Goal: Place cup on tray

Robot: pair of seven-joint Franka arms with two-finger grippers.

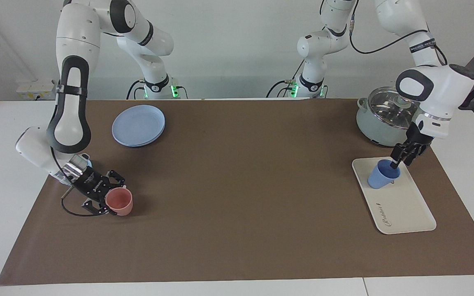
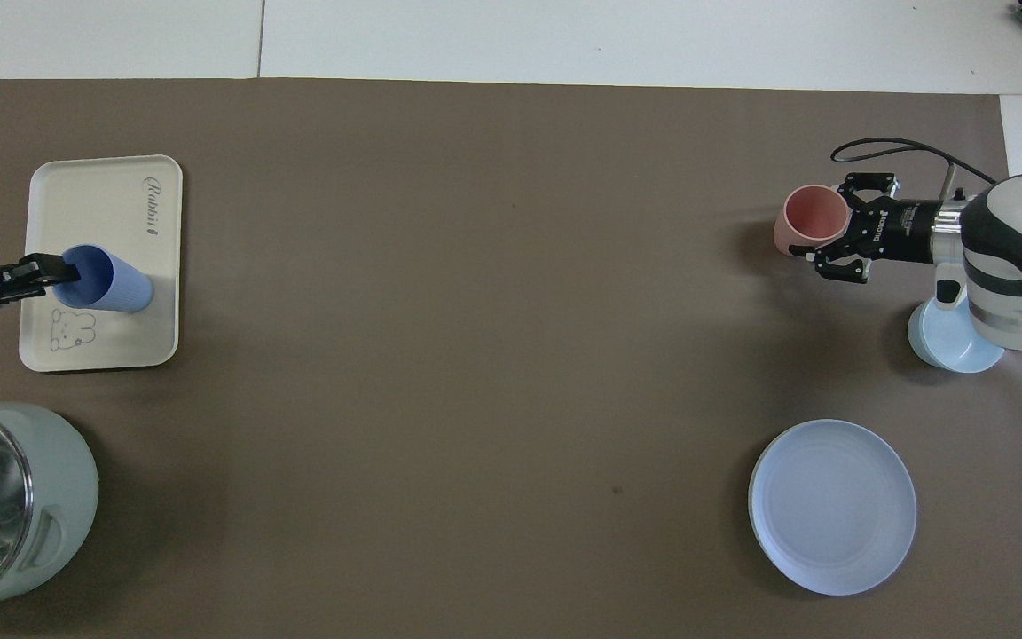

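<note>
1. Brown matting (image 1: 237, 197) covers the white table, and at the left arm's end of it we see the tray (image 1: 405, 209) with a lidded pot (image 1: 381, 119) just beside it, nearer to the robots.
2. We find the cup (image 1: 383, 174) over the tray, upright, its base low at the tray's surface; whether it touches, we cannot tell. The left gripper (image 1: 397, 162) is open at its rim, one finger inside the mouth and one outside.
3. Our first worry: if the open fingers knock the cup as they leave, it may tip and roll off the shallow tray. It is already upright, released.
4. Our second worry: the cup is no longer held, so it may swivel or slip if it is bumped.
5. When it lifts away, the inner finger could catch the rim and drag the cup over, or nudge the light tray toward the pot.
6. At the right arm's end, the right gripper (image 1: 107, 197) lies low on the matting with its fingers spread around a pink cup (image 1: 119, 201). A light-blue bowl (image 2: 950, 342) sits under that arm's wrist and a blue plate (image 1: 138, 125) nearer to the robots; any sweep there could knock them.
</note>
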